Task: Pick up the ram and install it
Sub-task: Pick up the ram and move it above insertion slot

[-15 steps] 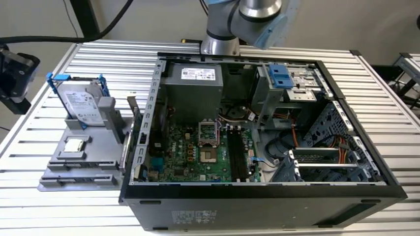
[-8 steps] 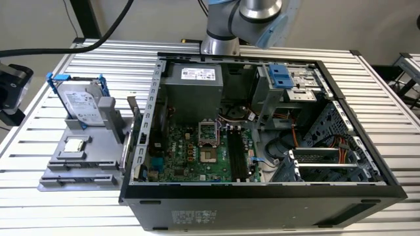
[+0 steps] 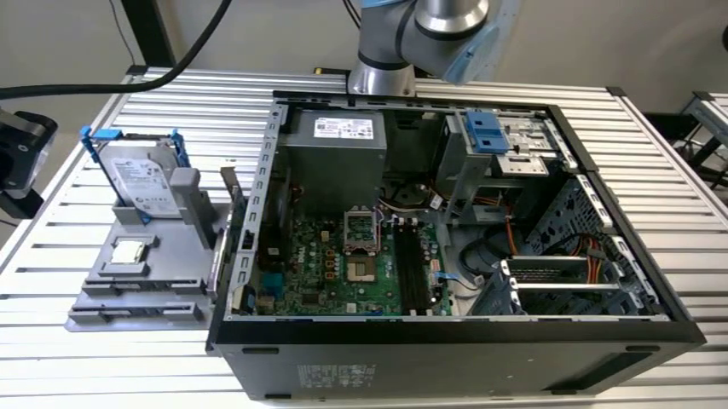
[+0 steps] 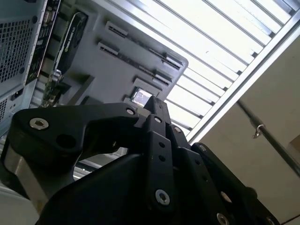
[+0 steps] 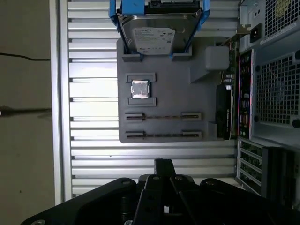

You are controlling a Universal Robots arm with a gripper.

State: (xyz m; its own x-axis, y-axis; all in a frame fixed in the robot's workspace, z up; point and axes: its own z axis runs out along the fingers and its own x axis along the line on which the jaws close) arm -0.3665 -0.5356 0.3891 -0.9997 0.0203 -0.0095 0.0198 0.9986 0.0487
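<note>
Claw: the black metal claw (image 5: 163, 164) looks closed, tips together, w/ nothing held; in the second wrist view the claw (image 4: 157, 104) reads the same way
Ram: the long thin dark circuit-board ram (image 5: 163, 134) stands on its edge in a holder row of the flat grey plastic tray (image 5: 187, 98), the row nearest to the claw; a 2nd similar stick (image 5: 163, 116) sits in the row just beside
Claw vs ram: the claw hovers near the tray edge, apart from the ram, no contact
Tray: lies on the slatted metal surface (image 3: 205, 94), just beside the open black pc case (image 3: 455, 334), at the exterior view's left; it carries also the silver hard drive w/ blue bracket (image 5: 154, 35) and a small square silver chip (image 5: 139, 89)
Slots: the long black memory slots (image 3: 412, 273) on the green motherboard (image 3: 324, 273) look empty, as far as I can judge
Progress: approx. at the beginning; ram not gripped, not lifted, not installed, so pick and install are both left
</note>
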